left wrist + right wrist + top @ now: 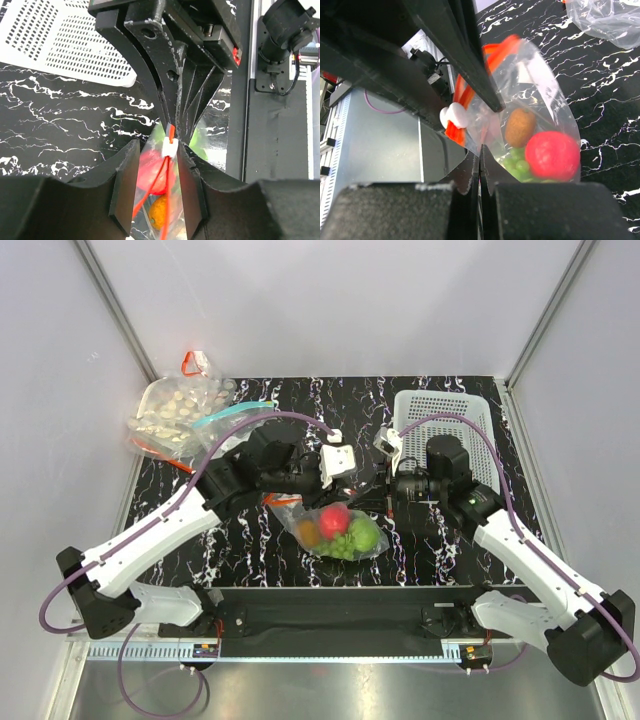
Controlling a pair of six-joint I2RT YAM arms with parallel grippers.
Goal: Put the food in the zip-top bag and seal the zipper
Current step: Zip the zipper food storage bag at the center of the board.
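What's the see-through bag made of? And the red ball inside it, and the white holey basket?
The zip-top bag looks like thin clear plastic film: it crinkles and shines. The red fruit seems smooth, slightly glossy plastic or rubber, probably a toy; the look can't settle which. The basket looks like stiff white matte plastic, with neat rows of holes.

I'm driving a robotics lab test cell, not a home or kitchen. Plain white panel walls (50, 390) held in aluminium frame posts (118, 310) box in a black, marble-patterned desk (300, 400). Both arms, left (150, 535) and right (540, 565), are bolted to a black mounting rail (340, 605) at the near edge. A slotted cable duct (300, 650) runs beneath it, and purple cables (60, 600) loop free. What sits out is plastic toy food (340, 525) and a white perforated basket (450, 405).
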